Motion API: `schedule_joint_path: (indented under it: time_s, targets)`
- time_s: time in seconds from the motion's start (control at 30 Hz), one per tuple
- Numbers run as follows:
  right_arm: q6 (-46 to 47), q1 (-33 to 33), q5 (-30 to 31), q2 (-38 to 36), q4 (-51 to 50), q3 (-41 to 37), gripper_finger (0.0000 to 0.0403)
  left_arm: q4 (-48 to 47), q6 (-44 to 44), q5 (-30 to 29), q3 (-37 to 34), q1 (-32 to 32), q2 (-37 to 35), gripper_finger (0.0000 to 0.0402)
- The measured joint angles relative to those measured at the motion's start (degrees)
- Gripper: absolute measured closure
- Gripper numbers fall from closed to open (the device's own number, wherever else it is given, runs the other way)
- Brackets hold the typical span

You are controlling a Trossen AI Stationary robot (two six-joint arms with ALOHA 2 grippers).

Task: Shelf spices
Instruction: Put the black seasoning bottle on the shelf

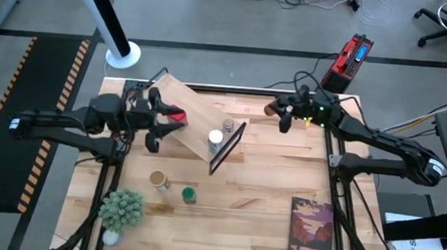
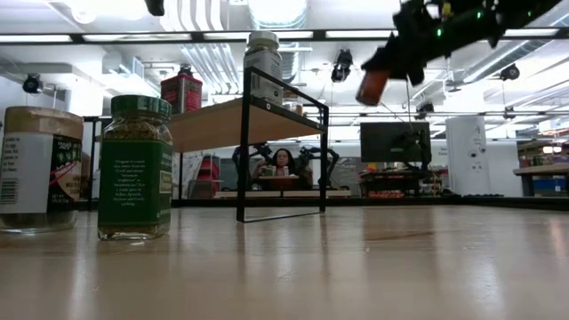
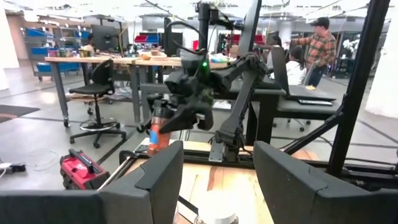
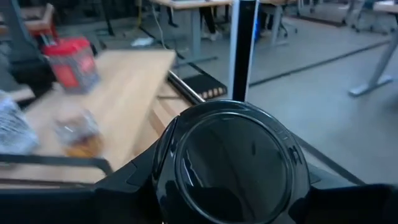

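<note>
1. Counter: pale wood, carries everything; book flat at its front right, potted plant at its front left
2. Shelf: slanted pale plank, left of counter centre, black frame at its right end; low view shows the plank raised off the counter on that frame
3. Left arm: comes in from the left, left gripper over the shelf's left end; left wrist view shows its fingers apart with nothing between them
4. Right arm: comes in from the right, right gripper raised above the back of the counter, right of the shelf; fingers clamped on the brown jar, which is off the counter in low view and tilted; dark lid fills the right wrist view
5. Red tin: on the shelf's left end, just beside the left gripper, not held
6. White-lidded jar: on the shelf near the frame end
7. Silvery-topped jar: on the shelf just behind the white-lidded jar, beside the frame
8. Tan-topped jar: upright on the counter in front of the shelf
9. Green-lidded jar: upright on the counter just right of the tan-topped jar, apart from it
</note>
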Motion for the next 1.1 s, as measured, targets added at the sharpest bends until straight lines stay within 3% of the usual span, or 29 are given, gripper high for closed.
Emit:
schedule_joint_path:
  time_s: [0.2, 0.33, 0.53, 0.77, 1.1]
  targets:
    - [0.2, 4.1, 0.0, 0.0, -5.1, 7.8, 0.023, 0.0, -0.1, -0.6, 0.0, 0.0, -0.4, 0.022]
    - [-0.8, 5.8, 0.0, 2.8, -9.0, 15.0, 0.0223, 0.0, -0.1, -5.0, 0.0, 0.0, -0.4, 0.0225]
    - [-3.3, 7.4, 0.1, 10.7, -13.0, 25.8, 0.0226, -1.8, -1.0, -7.0, 0.0, 0.0, -0.6, 0.0227]
    - [-6.1, 9.0, 0.1, 22.5, -14.9, 36.7, 0.0221, -6.1, -1.7, -14.5, 0.0, 0.0, -1.5, 0.0221]
    - [-9.6, 10.6, -0.7, 36.2, -17.2, 48.8, 0.0224, -7.1, -2.6, -14.9, 0.0, 0.0, -3.3, 0.0229]
